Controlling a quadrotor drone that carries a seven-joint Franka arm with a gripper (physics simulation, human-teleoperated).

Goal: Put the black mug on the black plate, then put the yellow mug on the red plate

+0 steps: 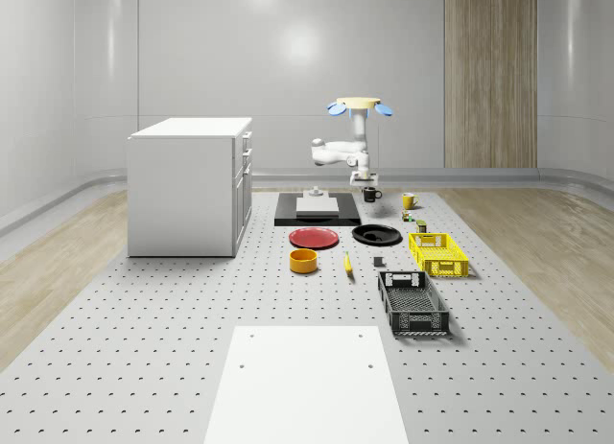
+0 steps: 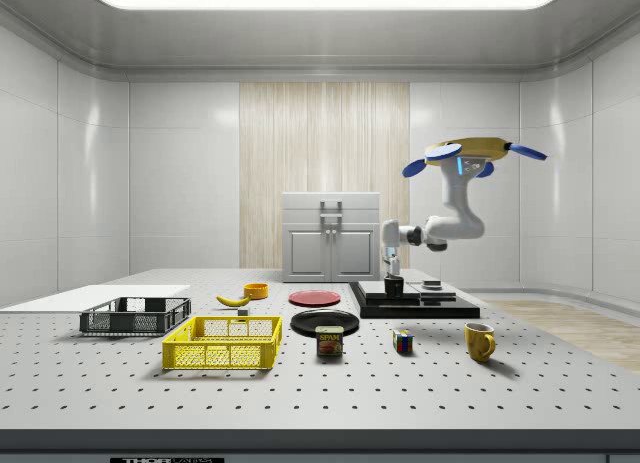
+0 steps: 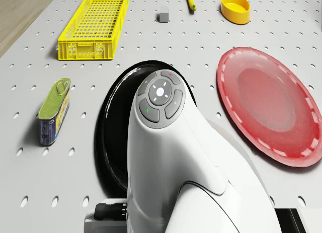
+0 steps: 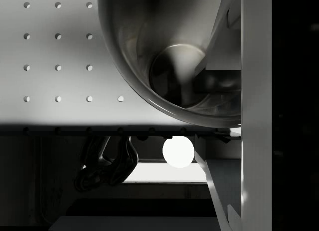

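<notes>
Drone [image 2: 468,152] hovers, arm bent down, gripper [image 2: 394,273] straddling black mug [image 2: 394,287], grip unclear.

You've got a yellow drone [image 2: 467,149] body up top with blue rotors, a smooth white arm [image 3: 176,157] below it, and a round grey button pad on the casing showing tiny red and green dots.

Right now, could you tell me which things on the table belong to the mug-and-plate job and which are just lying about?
Belong to the job:
black mug
black plate
yellow mug
red plate

Just lying about:
yellow crate
black crate
yellow bowl
banana
can
puzzle cube
cabinet
</notes>
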